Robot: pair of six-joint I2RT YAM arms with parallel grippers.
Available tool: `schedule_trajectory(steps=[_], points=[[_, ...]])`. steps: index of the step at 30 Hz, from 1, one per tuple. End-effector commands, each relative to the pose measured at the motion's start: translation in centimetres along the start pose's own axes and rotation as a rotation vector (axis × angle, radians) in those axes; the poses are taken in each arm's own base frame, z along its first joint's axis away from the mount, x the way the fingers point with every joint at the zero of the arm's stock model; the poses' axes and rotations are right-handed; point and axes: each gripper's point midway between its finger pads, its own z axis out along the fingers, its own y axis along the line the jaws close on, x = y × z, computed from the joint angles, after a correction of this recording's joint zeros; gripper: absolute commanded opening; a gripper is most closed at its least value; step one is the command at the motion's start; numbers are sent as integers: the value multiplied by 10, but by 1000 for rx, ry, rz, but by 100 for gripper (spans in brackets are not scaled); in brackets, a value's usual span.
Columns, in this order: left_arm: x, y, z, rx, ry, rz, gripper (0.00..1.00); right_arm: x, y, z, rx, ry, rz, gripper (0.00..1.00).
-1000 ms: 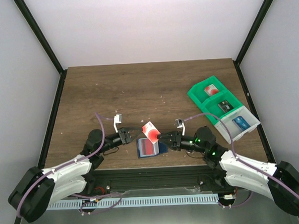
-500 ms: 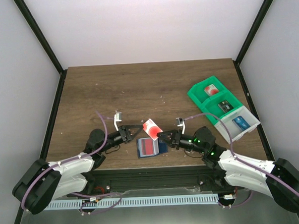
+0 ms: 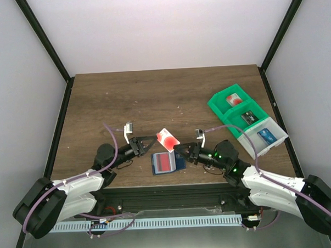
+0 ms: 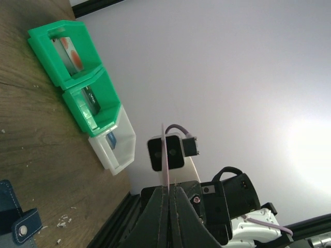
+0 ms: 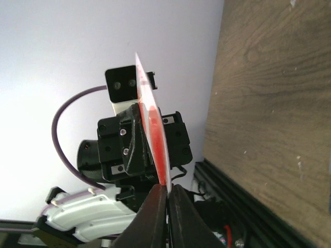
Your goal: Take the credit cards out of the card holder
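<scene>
**Card held in the air between both grippers**

A red-and-white card hangs above the table, caught from two sides. The left gripper has its jaws pressed together on one edge of it; in the left wrist view the card shows edge-on as a thin pink line running down between the fingertips. The right gripper pinches the opposite lower corner, its jaws nearly together (the right wrist view shows the corner running into the narrow gap between them).

The card holder lies open and flat on the table just below the card and nearer the arm bases, touched by neither gripper. A reddish patch shows on its inner face.

Well to the right stand a green bin with two compartments and, touching it on the near side, a white bin. The far green compartment holds a red card, the nearer one a dark card, and the white bin a blue card.
</scene>
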Motion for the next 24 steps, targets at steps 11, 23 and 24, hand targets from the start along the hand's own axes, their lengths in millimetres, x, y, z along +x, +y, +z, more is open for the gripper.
schedule_trajectory(steps=[11,23,24], points=[[-8,17,-11,-159,-20,82,62,-62,30,-13,143,-193,-216,1],[-14,16,-29,-303,-13,248,81,-204,20,-66,476,-343,-334,0],[-13,17,-30,-311,-8,253,82,-217,14,-73,511,-359,-328,1]])
